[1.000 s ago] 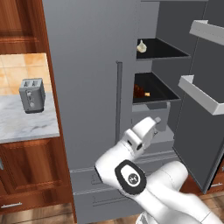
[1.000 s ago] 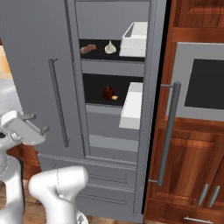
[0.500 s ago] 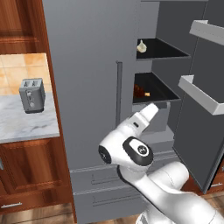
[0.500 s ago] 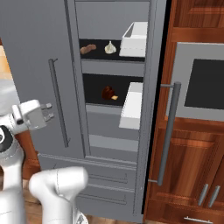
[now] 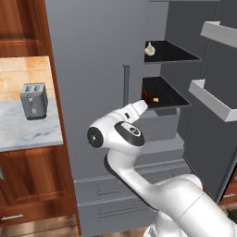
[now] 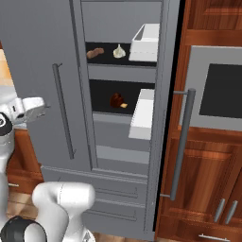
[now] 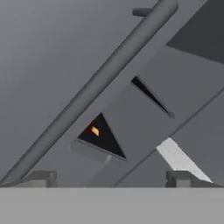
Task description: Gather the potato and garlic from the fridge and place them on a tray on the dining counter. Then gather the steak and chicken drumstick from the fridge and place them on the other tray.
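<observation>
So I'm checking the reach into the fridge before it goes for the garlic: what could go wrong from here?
The open gripper points at the closed door's bar handle, which it may clip. The garlic sits close beside the potato, so that could be knocked. The door bins narrow the opening.

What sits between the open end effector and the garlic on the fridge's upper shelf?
In the left base view, the end effector is below the garlic; between them are the lower shelf and the upper shelf's front edge.
</observation>
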